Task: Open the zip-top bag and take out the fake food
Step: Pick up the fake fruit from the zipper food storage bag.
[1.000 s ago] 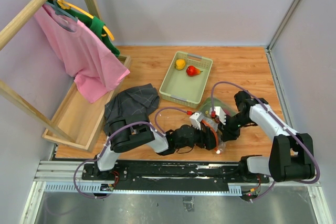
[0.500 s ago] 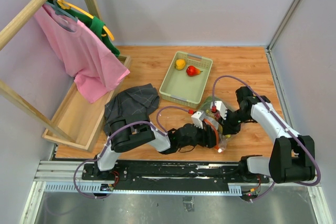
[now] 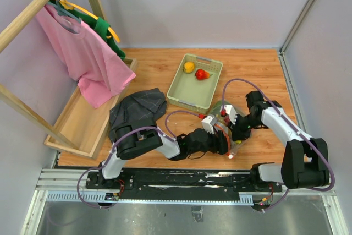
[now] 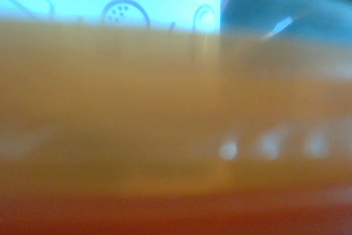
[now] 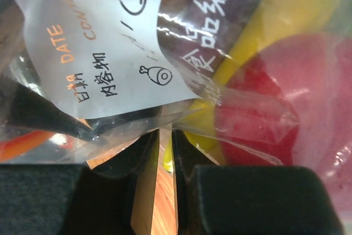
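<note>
The soft, slippery bag [image 5: 99, 37] lies on the desk [image 3: 258, 70] near the tray [image 3: 195, 81], best grabbed by its orange strip [image 4: 165, 108]; the right fingers [image 5: 132, 158] are almost closed at its edge, and the left fingers [image 3: 219, 140] I cannot tell.

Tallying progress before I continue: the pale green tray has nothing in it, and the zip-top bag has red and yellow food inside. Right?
Not quite. The top view shows the pale green tray holds two pieces, a yellow one and a red one. The zip-top bag does have red and yellow food inside, per the right wrist view.
</note>
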`<action>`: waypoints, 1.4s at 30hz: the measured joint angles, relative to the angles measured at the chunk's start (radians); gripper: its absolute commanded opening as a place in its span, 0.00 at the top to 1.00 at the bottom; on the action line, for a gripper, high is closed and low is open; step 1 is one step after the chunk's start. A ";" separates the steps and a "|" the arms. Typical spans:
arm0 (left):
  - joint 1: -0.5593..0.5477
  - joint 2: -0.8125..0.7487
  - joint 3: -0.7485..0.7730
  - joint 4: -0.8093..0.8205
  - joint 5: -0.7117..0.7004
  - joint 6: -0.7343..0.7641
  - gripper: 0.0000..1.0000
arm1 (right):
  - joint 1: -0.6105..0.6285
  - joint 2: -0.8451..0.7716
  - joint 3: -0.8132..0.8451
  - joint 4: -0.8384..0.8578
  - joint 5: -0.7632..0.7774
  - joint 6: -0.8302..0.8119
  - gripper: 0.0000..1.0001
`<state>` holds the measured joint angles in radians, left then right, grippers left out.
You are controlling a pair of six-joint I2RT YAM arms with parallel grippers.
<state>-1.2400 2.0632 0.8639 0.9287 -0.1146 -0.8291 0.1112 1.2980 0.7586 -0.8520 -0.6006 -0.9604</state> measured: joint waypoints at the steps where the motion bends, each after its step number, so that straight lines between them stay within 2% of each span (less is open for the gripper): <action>1: 0.000 0.001 0.002 -0.001 0.000 0.001 0.29 | 0.000 0.000 0.000 -0.002 -0.006 -0.002 0.84; 9: 0.000 0.003 0.008 -0.006 0.003 0.004 0.59 | 0.000 0.000 0.000 0.000 -0.012 0.005 0.80; 12: 0.000 -0.006 0.000 -0.010 0.002 0.004 0.65 | -0.001 0.000 0.000 0.013 0.006 0.033 0.79; 25: 0.001 -0.133 -0.144 -0.003 0.012 -0.038 0.70 | -0.009 -0.002 -0.012 0.107 0.138 0.147 0.78; 33: 0.001 -0.209 -0.282 0.064 0.053 -0.104 0.72 | -0.016 -0.026 -0.012 0.105 0.130 0.139 0.72; 42: 0.002 -0.359 -0.394 0.150 0.072 -0.120 0.72 | -0.022 -0.113 0.035 0.005 0.077 0.091 0.68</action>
<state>-1.2385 1.7042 0.4694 1.0786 -0.0429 -0.9493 0.0891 1.1851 0.7937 -0.8471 -0.5232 -0.8692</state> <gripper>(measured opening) 0.651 0.309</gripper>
